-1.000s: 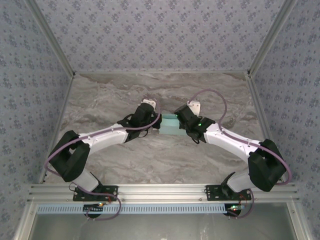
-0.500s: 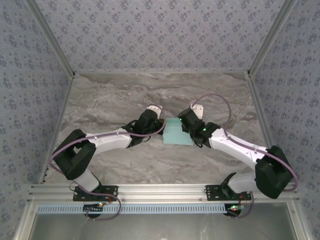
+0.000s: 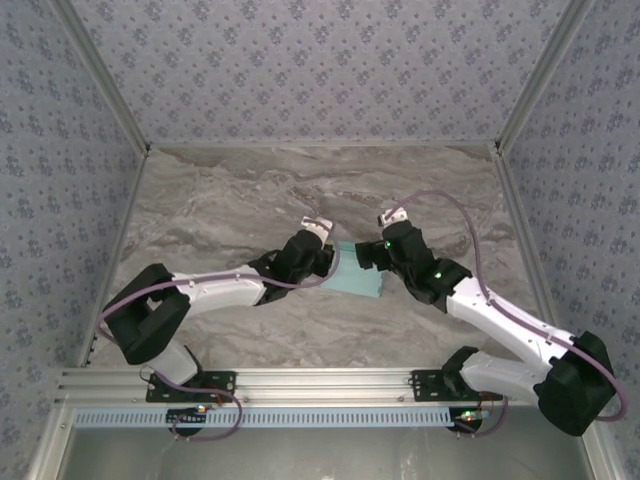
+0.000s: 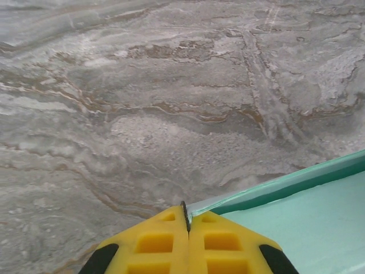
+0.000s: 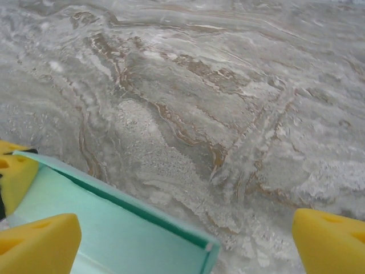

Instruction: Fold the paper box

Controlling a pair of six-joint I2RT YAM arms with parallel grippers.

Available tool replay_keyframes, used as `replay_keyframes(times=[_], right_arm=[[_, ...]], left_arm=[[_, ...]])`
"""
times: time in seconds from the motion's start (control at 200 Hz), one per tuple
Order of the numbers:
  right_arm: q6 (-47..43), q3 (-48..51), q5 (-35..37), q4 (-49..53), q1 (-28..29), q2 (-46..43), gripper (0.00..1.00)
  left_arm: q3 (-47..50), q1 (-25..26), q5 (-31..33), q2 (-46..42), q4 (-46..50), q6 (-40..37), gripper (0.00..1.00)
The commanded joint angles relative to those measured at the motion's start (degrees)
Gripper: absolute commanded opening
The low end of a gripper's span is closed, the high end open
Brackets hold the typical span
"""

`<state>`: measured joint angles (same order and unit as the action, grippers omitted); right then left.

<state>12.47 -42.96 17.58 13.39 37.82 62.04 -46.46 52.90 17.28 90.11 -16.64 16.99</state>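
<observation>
the paper box is near the middle of the marbled tabletop, between the two wrists; whether it lies flat or is tipped up a little i cannot tell. the left gripper has its jaws pressed together, and the box's thin upper edge runs straight into the seam between the yellow pads, so it looks pinched on that wall at the box's left end. the right gripper has its jaws spread wide, one pad on either side of the box's right-hand corner, gripping nothing; whether the near pad brushes the card is unclear. the card is thin, its wall edge showing as a narrow darker line, so i'd judge it very light, springy at the creases and easy to dent if squeezed across an open face. it would likely skate on the smooth stone if pushed from one side alone, so one end wants holding while the other is worked. the best purchase looks like a pinch on a single wall or flap close to a fold line, pads flat on the card, rather than a clamp across the hollow body.
</observation>
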Motion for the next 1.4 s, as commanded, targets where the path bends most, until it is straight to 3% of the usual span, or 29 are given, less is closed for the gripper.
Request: replay_keyframes(times=[0.0,0.115,0.195,0.395,0.565,0.74,1.034,1.199,1.299,1.364,1.394], right_arm=[[-15.0,-1.28,-13.51,-2.1,-6.41,0.9,0.99],[-26.5,-1.86,-33.55,-2.1,-12.44,2.51,0.99],[-31.86,-2.47,-38.28,-1.0,-12.29,3.96,0.99],[-43.1,-0.11,-37.02,-4.35,-10.48,4.93,1.0],[-50.76,-0.21,-38.02,-5.96,-7.7,7.4,1.0],[-57.74,0.84,-30.48,-12.67,-3.14,11.85,0.97],[-63.76,4.7,-22.4,-23.48,0.82,14.69,0.68],[-64.73,7.2,-20.95,-28.51,1.75,14.66,0.58],[-64.71,8.04,-20.07,-30.14,1.79,15.2,0.55],[-64.59,8.29,-19.97,-30.35,1.7,15.75,0.52],[-64.54,8.41,-19.78,-30.48,1.69,16.06,0.52]], left_arm=[[3.13,0.34,3.65,-1.9,-0.62,-4.94,0.0],[5.59,0.33,4.09,-2.7,-5.32,-8.49,0.0],[7.26,0.33,3.63,-2.53,-8.82,-11.31,0.0],[12.2,0.33,2.22,-2.04,-19.45,-14.24,0.0],[13.51,0.35,1.71,-0.9,-22.81,-16.42,0.0],[14.83,0.31,1.23,0.37,-26.43,-16.73,0.0],[15.41,0.35,1.12,1.47,-28.8,-16.51,0.03],[15.74,0.27,0.14,2.22,-30.73,-16.41,0.07],[17.06,0.26,-0.81,2.03,-33.48,-16.49,0.14],[18.41,0.2,-2.25,0.82,-35.1,-16.31,0.48],[18.74,0.18,-3.6,-0.02,-34.99,-16.69,0.57]])
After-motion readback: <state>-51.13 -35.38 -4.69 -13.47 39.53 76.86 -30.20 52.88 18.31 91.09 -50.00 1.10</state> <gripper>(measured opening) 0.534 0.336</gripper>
